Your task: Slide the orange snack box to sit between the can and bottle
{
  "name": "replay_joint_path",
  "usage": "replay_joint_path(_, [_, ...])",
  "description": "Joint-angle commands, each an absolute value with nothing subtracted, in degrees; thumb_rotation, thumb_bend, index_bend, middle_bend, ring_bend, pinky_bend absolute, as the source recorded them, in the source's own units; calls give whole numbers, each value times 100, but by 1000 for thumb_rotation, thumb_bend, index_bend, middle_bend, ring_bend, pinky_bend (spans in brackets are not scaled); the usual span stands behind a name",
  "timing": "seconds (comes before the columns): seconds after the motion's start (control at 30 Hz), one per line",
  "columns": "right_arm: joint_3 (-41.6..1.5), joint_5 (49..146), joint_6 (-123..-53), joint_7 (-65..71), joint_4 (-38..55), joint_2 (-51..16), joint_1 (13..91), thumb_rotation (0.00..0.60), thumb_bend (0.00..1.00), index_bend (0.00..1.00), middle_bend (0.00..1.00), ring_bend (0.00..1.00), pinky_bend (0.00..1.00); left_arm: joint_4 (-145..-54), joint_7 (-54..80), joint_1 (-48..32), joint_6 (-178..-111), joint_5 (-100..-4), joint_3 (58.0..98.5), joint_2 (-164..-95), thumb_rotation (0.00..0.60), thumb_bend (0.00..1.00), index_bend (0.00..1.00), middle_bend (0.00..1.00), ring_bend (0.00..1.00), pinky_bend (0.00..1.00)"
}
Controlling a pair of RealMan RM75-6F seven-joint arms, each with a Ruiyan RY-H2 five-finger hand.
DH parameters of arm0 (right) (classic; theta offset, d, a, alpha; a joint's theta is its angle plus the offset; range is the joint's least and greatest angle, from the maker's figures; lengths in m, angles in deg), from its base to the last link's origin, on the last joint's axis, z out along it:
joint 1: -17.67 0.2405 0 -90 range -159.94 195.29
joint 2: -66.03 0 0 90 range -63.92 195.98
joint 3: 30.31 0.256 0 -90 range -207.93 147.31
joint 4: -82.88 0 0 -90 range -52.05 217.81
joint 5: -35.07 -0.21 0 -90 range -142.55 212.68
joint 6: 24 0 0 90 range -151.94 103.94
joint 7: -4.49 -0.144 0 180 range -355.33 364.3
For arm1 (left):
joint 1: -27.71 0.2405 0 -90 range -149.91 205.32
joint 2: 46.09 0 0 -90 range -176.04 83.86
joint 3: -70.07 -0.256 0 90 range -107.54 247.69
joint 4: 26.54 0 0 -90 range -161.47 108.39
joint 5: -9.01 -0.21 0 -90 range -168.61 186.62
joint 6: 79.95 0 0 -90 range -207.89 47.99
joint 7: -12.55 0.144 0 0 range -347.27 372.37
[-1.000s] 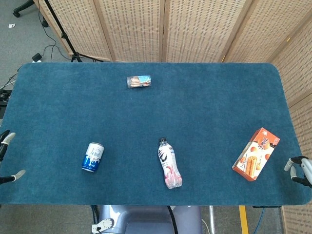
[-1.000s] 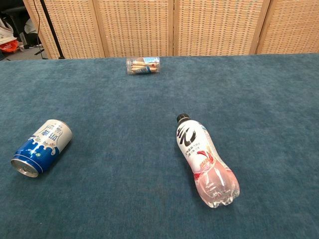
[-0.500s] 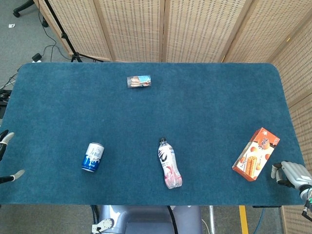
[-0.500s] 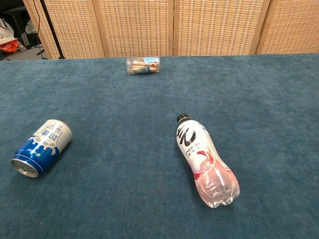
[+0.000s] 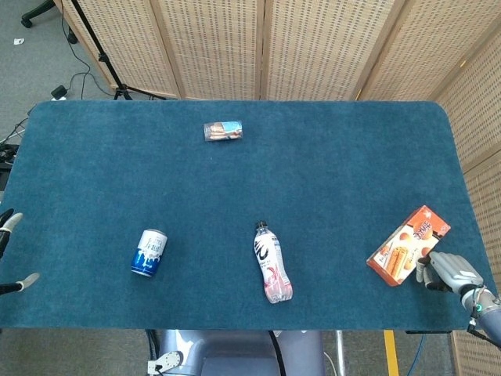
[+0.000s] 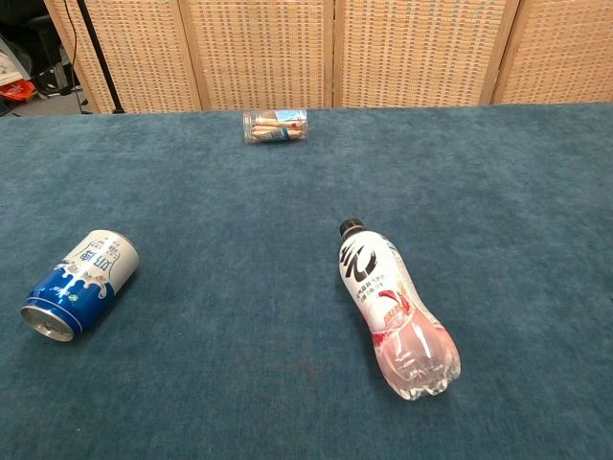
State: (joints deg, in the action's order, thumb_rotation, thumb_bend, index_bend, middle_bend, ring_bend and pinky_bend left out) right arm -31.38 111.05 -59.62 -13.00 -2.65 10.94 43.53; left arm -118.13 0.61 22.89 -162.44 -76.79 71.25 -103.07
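Orange snack box [image 5: 408, 244] lies flat near the right edge of the blue table [image 5: 337, 172], tilted diagonally, well apart from the other items. Right hand [image 5: 446, 272] is at the box's near-right corner, fingertips touching or just beside its edge; fingers look curled together, but can't tell if they actually press on the box. No grasp visible.

Bottle [image 5: 271, 262] lies on its side near the front-centre, cap pointing away from the robot. Blue can [image 5: 149, 252] also on its side, to the left of the bottle, open end toward the robot in the chest view. The stretch of table between can and bottle is bare cloth. The bottle sits between the box and that gap, so it lies in the straight line from one to the other.

Clear tube of snacks [image 5: 223, 131] lies on its side at the far side of the table, well apart from everything.

Left hand [image 5: 9, 251] only shows as a few fingertips at the left edge, off the table; they appear spread apart, holding nothing.

View differences: head view shows the box and both hands. Chest view shows neither, only can [image 6: 79, 284], bottle [image 6: 393, 311], tube [image 6: 275, 126], plus wicker screens [image 6: 335, 48] behind. Chest view gives label detail on bottle and can that head view doesn't.
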Motion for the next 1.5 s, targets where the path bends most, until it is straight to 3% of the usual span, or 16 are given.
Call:
replay_joint_path(0.03, [-2997, 10805, -5888, -957, -433, 1038, 4526, 600, 780, 562, 451, 253, 316, -11807, 45, 2283, -16230, -7664, 7131, -10306, 600, 0, 0, 0, 0, 0])
replay_joint_path(0.63, [-2592, 9485, -6076, 149, -347, 357, 5088, 600, 740, 561, 445, 243, 316, -11791, 53, 2244, -16132, -7603, 7141, -10311, 600, 0, 0, 0, 0, 0])
replay_joint_path(1.5, [-2374, 7886, -6462, 1303, 149, -274, 5700, 600, 724, 562, 429, 241, 316, -11770, 47, 2184, -15969, -7480, 7163, -10313, 600, 0, 0, 0, 0, 0])
